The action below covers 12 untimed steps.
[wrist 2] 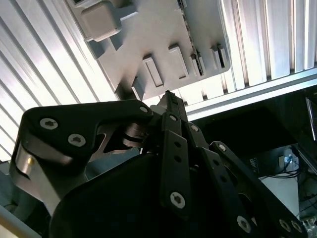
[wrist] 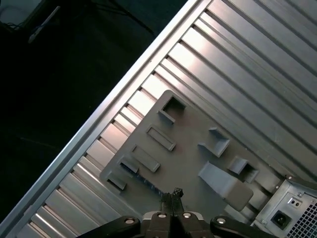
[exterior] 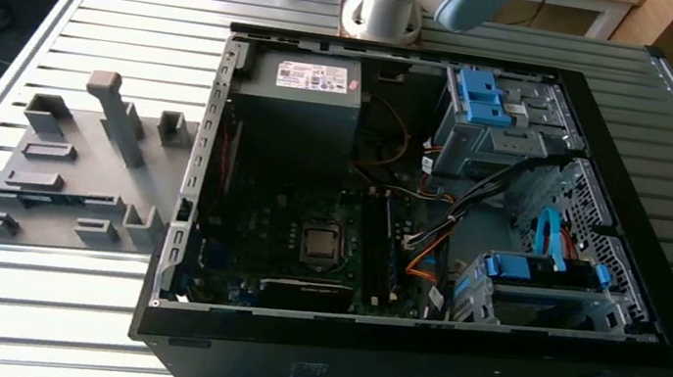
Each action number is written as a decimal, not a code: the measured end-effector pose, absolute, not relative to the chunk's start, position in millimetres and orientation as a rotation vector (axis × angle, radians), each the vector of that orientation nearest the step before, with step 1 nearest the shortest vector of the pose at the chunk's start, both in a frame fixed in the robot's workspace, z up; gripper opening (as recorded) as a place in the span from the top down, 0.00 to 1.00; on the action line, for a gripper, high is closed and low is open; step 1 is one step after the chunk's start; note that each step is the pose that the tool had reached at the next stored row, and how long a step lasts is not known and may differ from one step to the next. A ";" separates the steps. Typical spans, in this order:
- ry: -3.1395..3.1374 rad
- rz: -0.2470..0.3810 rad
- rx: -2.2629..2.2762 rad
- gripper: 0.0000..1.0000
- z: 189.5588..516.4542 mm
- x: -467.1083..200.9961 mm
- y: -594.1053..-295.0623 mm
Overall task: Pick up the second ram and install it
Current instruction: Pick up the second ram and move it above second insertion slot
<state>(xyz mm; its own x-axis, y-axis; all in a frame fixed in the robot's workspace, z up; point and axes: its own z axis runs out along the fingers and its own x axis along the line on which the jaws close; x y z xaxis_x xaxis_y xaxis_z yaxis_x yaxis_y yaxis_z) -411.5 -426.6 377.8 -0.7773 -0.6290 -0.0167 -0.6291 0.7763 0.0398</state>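
While the second ram (wrist: 144, 181), as far as I can judge, is the thin dark strip lying in a long slot of the grey holder tray (wrist: 193, 129), nothing of the task's picking up is done yet. The hand (wrist: 173, 194) hangs high above that tray in the first wrist view. Its fingers are pressed together at the tips, and nothing is visible between them. It is well apart from the stick. The tray rests on the slatted metal counter (exterior: 110, 18), just beside the open computer case (exterior: 417, 368), on the exterior view's left of it.

Both the lifting and the seating are left to do. Inside the case, the memory slots (exterior: 388, 240) run alongside the processor socket (exterior: 320, 242). Whether a stick already sits in one of them I cannot tell.

As for writing, the power supply (exterior: 302, 105) carries a white label (exterior: 309, 74), but its print is too small to read. No label can be made out on the stick itself.
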 end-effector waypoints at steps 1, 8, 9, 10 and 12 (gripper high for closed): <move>2.954 0.068 -1.061 0.89 377.8 -411.4 -426.6; 2.939 0.068 -1.102 0.89 377.8 -411.5 -426.6; 2.939 0.068 -1.102 0.89 377.8 -411.5 -426.6; 2.940 0.068 -1.102 0.89 377.8 -411.5 -426.6; 2.939 0.068 -1.102 0.89 377.8 -411.5 -426.6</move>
